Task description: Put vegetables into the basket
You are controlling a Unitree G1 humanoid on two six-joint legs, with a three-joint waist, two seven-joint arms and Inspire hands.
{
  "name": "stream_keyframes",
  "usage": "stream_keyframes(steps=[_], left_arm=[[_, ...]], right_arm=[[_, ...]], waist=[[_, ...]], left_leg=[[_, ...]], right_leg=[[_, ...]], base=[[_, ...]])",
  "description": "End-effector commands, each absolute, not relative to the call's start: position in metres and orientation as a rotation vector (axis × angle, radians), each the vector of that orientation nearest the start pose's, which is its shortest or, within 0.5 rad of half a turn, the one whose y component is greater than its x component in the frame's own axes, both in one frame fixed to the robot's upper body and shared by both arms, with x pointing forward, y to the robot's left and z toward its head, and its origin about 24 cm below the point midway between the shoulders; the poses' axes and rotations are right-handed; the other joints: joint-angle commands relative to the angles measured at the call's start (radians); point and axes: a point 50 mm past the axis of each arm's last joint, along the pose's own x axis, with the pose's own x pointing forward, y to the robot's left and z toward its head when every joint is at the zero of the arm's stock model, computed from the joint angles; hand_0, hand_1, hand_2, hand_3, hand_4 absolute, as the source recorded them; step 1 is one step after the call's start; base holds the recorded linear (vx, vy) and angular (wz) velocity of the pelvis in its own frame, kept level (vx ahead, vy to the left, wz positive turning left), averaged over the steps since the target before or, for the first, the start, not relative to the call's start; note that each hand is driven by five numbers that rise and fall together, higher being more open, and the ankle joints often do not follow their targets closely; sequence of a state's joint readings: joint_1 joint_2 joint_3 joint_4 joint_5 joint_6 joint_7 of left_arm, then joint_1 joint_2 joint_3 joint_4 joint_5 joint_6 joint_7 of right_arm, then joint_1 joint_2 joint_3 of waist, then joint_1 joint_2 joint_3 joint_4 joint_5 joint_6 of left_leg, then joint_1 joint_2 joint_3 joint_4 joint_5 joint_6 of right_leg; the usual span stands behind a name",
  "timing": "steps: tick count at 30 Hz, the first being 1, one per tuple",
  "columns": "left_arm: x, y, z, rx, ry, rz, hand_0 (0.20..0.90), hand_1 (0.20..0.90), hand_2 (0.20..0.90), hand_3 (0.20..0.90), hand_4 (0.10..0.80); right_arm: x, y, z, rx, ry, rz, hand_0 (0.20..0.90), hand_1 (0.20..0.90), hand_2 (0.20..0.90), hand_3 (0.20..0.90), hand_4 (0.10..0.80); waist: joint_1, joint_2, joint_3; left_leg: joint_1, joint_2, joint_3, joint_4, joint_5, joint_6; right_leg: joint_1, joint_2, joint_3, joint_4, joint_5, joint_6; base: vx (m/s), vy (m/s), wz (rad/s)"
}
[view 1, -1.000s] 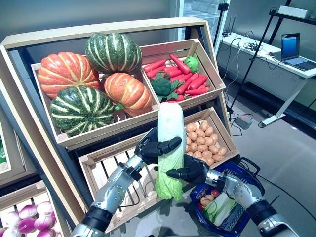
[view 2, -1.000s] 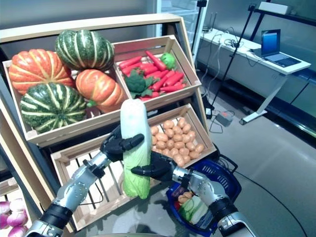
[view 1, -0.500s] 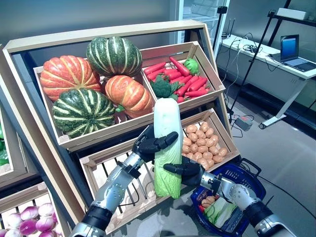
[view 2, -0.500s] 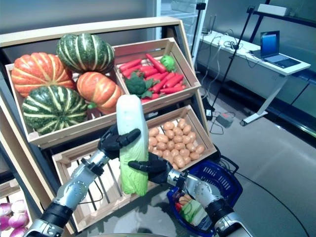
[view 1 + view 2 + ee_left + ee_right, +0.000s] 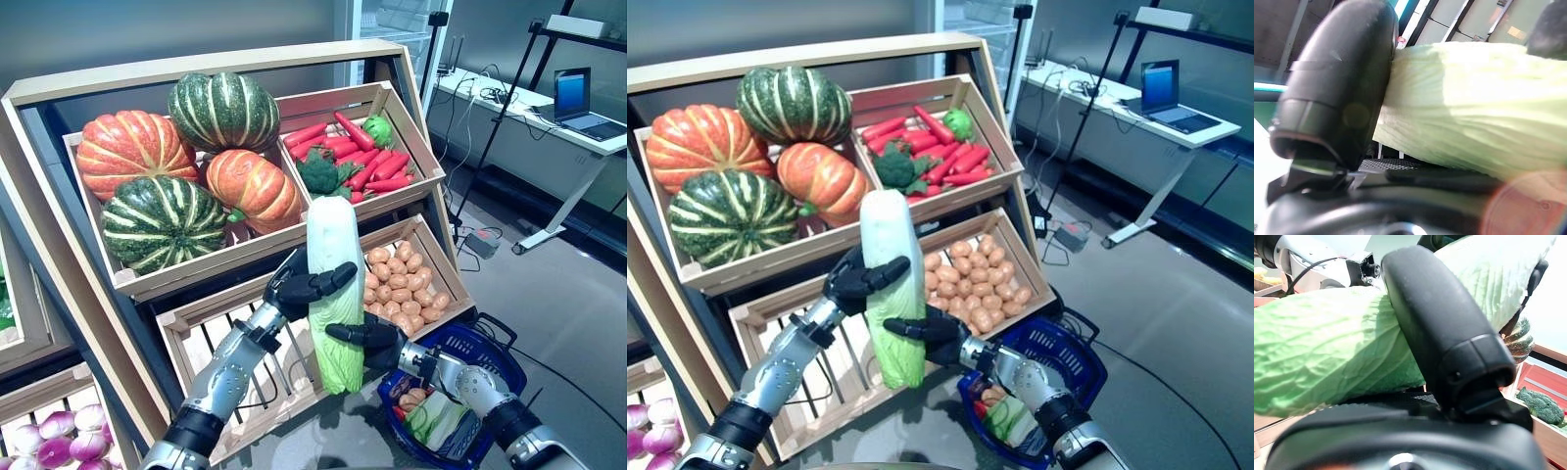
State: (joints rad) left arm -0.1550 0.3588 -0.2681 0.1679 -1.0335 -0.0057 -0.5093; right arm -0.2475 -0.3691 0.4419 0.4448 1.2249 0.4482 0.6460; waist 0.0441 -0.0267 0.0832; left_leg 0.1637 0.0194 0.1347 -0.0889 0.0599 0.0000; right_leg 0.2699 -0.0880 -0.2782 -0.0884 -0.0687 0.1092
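Note:
A long pale-green napa cabbage (image 5: 335, 284) stands upright in the air before the lower crates, white end up and leafy end down. My left hand (image 5: 299, 290) is curled round its middle from the left, and my right hand (image 5: 370, 336) grips it lower down from the right. Both wrist views show a thumb (image 5: 1337, 93) (image 5: 1444, 328) pressed against the cabbage's leaves (image 5: 1474, 122) (image 5: 1327, 352). The blue wire basket (image 5: 490, 357) sits on the floor at the lower right, under my right forearm, and holds several vegetables (image 5: 431, 416).
A slanted wooden stand (image 5: 59, 255) carries crates: pumpkins (image 5: 162, 162) at the upper left, red peppers and broccoli (image 5: 353, 157) at the upper right, potatoes (image 5: 402, 284) at the lower right, a slatted crate (image 5: 225, 343) behind my left arm. Purple onions (image 5: 59, 441) lie at the lower left. A desk with a laptop (image 5: 578, 98) stands far right.
The cabbage has tilted slightly, its leafy bottom end shifting to the right toward the basket, while both hands keep their hold on it.

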Motion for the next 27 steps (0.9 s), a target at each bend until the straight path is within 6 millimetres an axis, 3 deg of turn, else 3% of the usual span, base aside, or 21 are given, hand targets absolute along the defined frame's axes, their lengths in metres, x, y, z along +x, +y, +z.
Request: stream_keyframes(steps=[1, 19, 27], left_arm=[[0.277, 0.098, 0.071, -0.709, -0.061, -0.862, 0.900, 0.900, 0.900, 0.900, 0.800], [0.282, 0.159, 0.047, -0.689, -0.070, -0.539, 0.900, 0.900, 0.900, 0.900, 0.800], [0.276, 0.190, 0.046, -0.703, -0.132, -0.408, 0.900, 0.900, 0.900, 0.900, 0.800]], right_arm=[[0.298, -0.078, 0.075, 1.186, 0.159, 1.077, 0.300, 0.300, 0.300, 0.300, 0.400], [0.291, -0.129, 0.046, 1.235, 0.122, 0.840, 0.300, 0.300, 0.300, 0.300, 0.400], [0.269, -0.172, 0.014, 1.249, 0.112, 0.635, 0.300, 0.300, 0.300, 0.300, 0.400]], waist=[[0.007, 0.003, -0.024], [-0.012, 0.003, -0.013], [-0.028, -0.001, -0.001]], left_leg=[[0.059, -0.015, 0.008, 0.002, -0.148, 0.012], [0.064, -0.008, 0.028, 0.002, -0.147, 0.007], [0.060, -0.002, 0.044, 0.002, -0.143, 0.004]], right_leg=[[-0.037, 0.024, 0.005, 0.001, 0.023, -0.075], [-0.040, 0.027, 0.014, 0.001, 0.022, -0.072], [-0.048, 0.030, 0.025, 0.001, 0.027, -0.070]], base=[[0.000, 0.000, 0.00], [0.002, -0.001, -0.02], [0.006, -0.011, -0.07]])
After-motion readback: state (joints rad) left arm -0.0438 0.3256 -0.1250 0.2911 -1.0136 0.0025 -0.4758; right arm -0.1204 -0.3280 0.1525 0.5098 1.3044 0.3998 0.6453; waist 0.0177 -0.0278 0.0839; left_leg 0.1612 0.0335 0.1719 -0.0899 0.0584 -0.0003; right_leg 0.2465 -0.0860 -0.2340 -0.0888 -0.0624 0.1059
